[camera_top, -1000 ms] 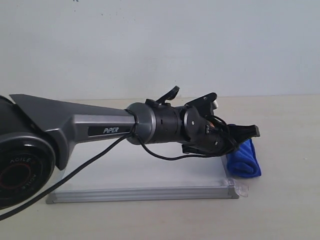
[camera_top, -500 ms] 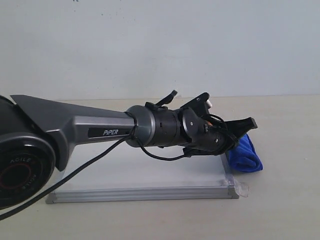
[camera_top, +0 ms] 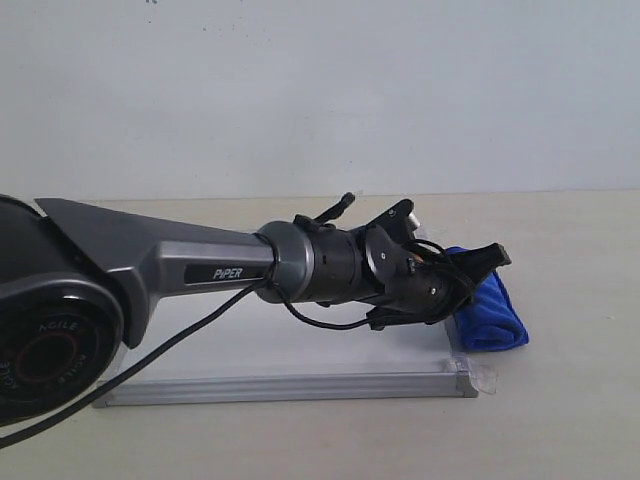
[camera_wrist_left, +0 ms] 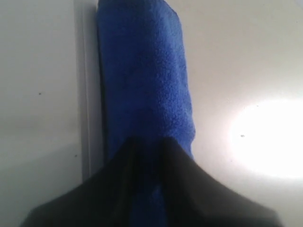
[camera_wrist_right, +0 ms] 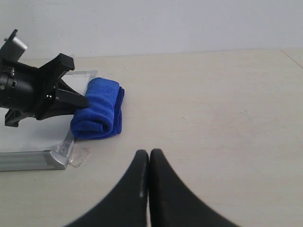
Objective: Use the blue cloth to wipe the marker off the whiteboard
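Lowering slightly, the left gripper (camera_top: 478, 262) sits over the blue cloth (camera_top: 491, 318), which lies on the surface against the whiteboard's (camera_top: 300, 385) right edge; whether its jaws grip is unclear. Next: carry it onto the board. The right gripper's (camera_wrist_right: 149, 158) jaws are together.

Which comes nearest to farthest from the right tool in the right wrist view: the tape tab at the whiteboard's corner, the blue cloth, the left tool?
From the right tool, fingers together, low over the bare table:
1. Tape tab, on the table at the whiteboard corner.
2. Blue cloth, just past that corner, beside the board's edge.
3. Left tool, at the cloth's far side, over the board.
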